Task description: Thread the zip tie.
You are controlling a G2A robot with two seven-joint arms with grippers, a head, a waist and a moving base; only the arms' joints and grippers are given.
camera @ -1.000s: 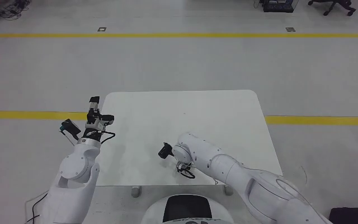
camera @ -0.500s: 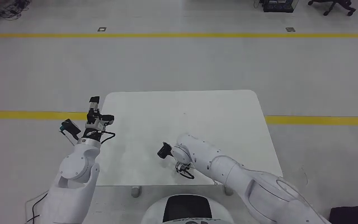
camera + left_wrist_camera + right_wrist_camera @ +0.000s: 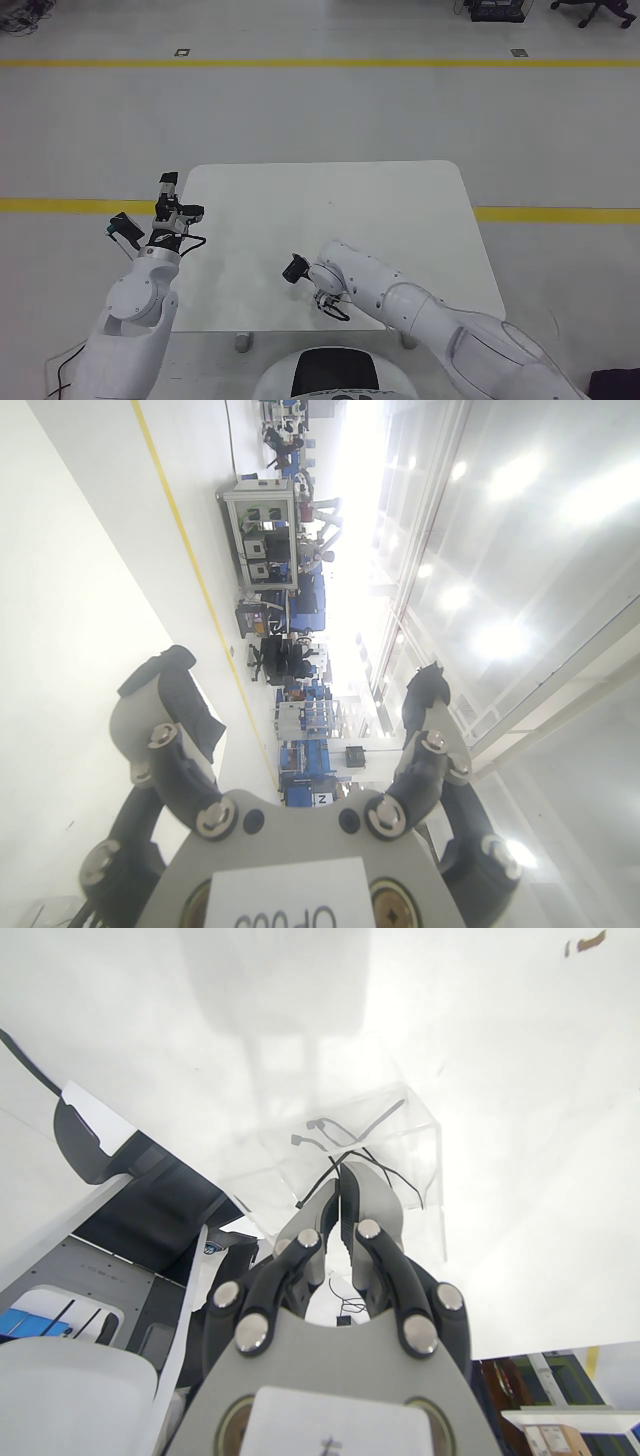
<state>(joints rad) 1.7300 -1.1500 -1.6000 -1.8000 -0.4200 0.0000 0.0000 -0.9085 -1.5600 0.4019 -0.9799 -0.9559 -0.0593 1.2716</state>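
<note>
Close in, the right gripper presses its ridged grey fingers together on a thin black zip tie inside a clear, hard-walled box on the smooth white table. In the top view the arm hides this pinch. Farther off, the left gripper gapes empty beyond the table's left edge and has not moved, while the right arm has shifted slightly.

a white counter with rounded corners stands on a pale floor crossed by two yellow lines. the left pincer hangs spread apart just off the counter's left edge. the right arm lies bent over its near edge.
</note>
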